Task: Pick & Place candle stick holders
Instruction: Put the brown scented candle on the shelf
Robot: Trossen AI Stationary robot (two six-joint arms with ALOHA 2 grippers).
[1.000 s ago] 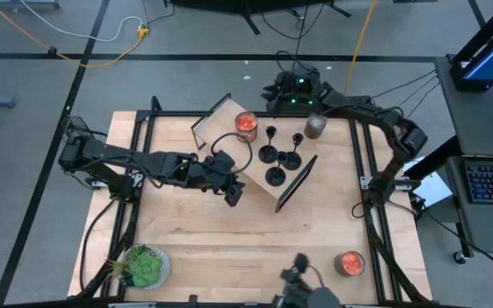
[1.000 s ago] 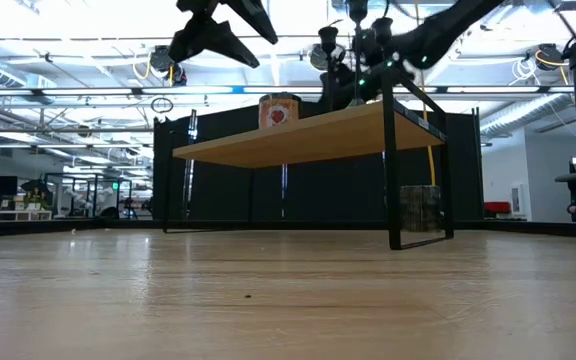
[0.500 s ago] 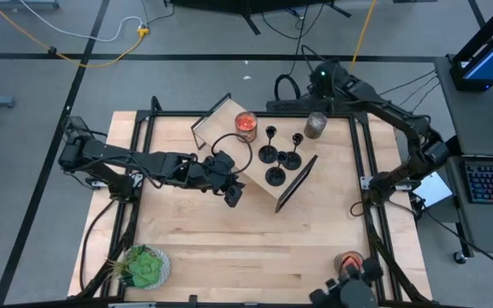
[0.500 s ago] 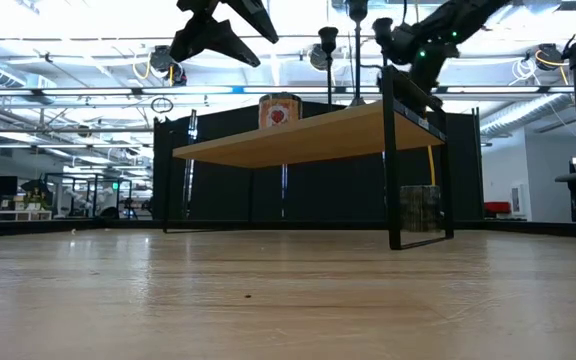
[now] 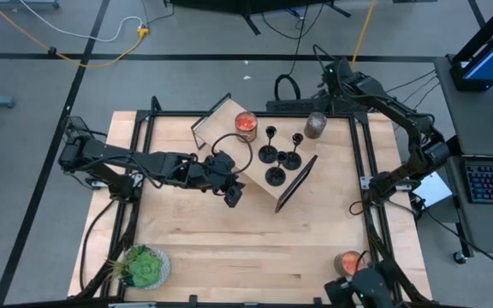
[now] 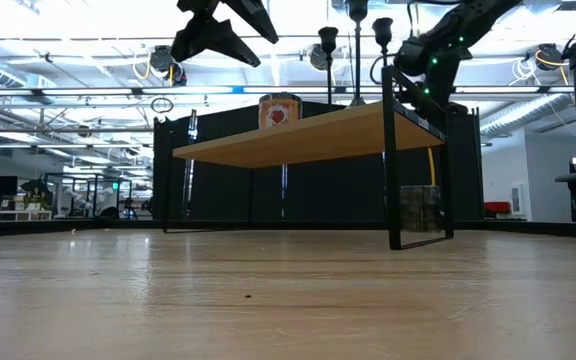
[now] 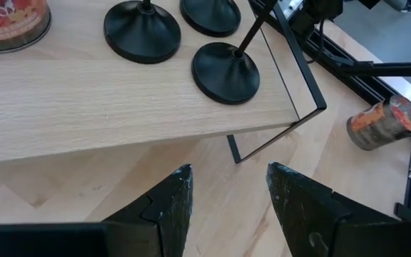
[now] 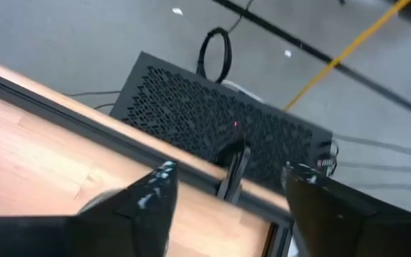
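Three black candle stick holders (image 5: 268, 152) (image 5: 289, 159) (image 5: 275, 176) stand by their round bases on a small raised wooden shelf (image 5: 257, 186) at the table's far middle. In the left wrist view their bases (image 7: 141, 32) (image 7: 227, 71) (image 7: 209, 14) are close ahead. My left gripper (image 5: 232, 195) (image 7: 227, 207) hangs open just left of the shelf's near corner, with nothing between its fingers. My right gripper (image 5: 328, 81) (image 8: 227, 207) is open and bare beyond the table's far edge, above a black perforated box (image 8: 220, 121).
A jar with an orange-red top (image 5: 246, 126) stands on the shelf's far left. A grey jar (image 5: 316, 125) sits on the table near the far edge. Another orange-topped jar (image 5: 349, 263) is at the near right, and a green plant (image 5: 144, 267) at the near left.
My right gripper has swung away from the shelf's far side, going right and out over the table's far edge, and has turned as it went. In the low view the rightmost holder, earlier in front of the gripper, now shows free. My left arm has kept still.
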